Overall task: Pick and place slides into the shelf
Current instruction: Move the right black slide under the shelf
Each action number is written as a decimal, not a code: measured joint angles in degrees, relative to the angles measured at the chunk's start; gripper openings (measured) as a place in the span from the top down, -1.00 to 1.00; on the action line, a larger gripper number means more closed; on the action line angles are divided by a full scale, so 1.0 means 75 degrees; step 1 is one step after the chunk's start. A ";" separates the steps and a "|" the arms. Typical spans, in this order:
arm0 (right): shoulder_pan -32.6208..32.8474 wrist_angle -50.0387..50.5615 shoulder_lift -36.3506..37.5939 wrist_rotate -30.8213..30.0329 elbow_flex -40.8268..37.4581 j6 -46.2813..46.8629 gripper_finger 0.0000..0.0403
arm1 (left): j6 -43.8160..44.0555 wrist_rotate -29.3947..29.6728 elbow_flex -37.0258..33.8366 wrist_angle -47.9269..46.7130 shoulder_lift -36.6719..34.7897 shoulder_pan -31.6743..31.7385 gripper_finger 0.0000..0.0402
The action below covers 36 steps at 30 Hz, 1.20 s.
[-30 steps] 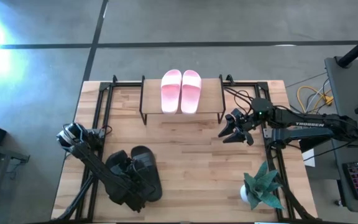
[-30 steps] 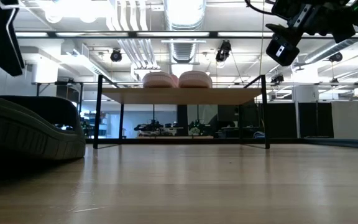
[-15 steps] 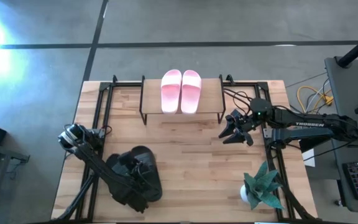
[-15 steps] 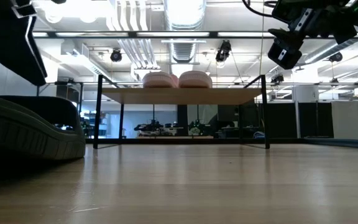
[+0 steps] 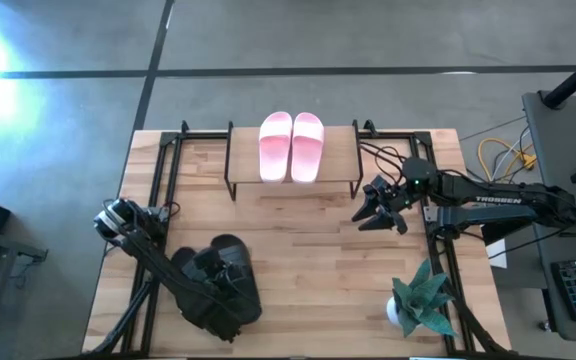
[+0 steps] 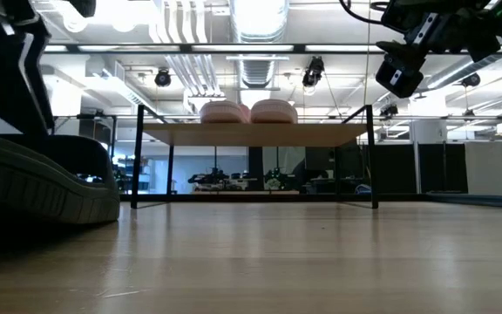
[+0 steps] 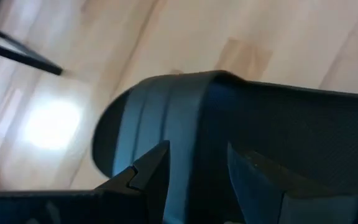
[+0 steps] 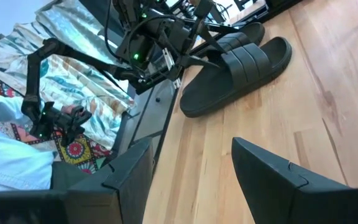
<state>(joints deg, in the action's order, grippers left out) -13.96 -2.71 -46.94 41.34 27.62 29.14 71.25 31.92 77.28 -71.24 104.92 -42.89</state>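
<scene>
Left end effector (image 5: pixel 215 268) sits low over the black slides (image 5: pixel 230 278) at the near-left part of the surface (image 5: pixel 308 240), fingers spread around one strap in the left wrist view, not clamped. Right end effector (image 5: pixel 370 207) hangs released in the air just right of the shelf (image 5: pixel 343 160), holding nothing. Pink slides (image 5: pixel 291 146) lie side by side on the shelf top; a potted plant (image 5: pixel 420 298) stands near-right.
</scene>
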 joint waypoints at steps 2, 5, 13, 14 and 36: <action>0.0000 0.0001 0.0000 0.0000 0.0000 -0.0005 -0.04 | -0.0193 -0.0008 -0.0070 0.0222 0.0000 0.0074 0.28; 0.0000 0.0001 0.0000 0.0000 0.0000 -0.0008 -0.04 | -0.0223 0.0012 -0.0172 0.0220 0.0000 0.0157 0.28; -0.0006 0.0179 0.0000 0.0000 0.0000 -0.0024 -0.04 | -0.0214 -0.0017 -0.0776 0.0271 -0.0003 0.0492 0.28; -0.0009 0.0198 0.0000 -0.0001 0.0000 -0.0025 -0.04 | -0.0218 -0.0014 -0.0839 0.0280 -0.0003 0.0543 0.29; -0.0032 -0.0078 0.0497 0.0016 0.0349 0.0117 -0.04 | -0.6172 0.2421 0.0136 0.2949 -0.0009 0.2502 0.99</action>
<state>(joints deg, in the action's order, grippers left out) -14.20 -3.29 -43.21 41.47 30.23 30.02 24.96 50.08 78.30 -49.12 104.86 -24.13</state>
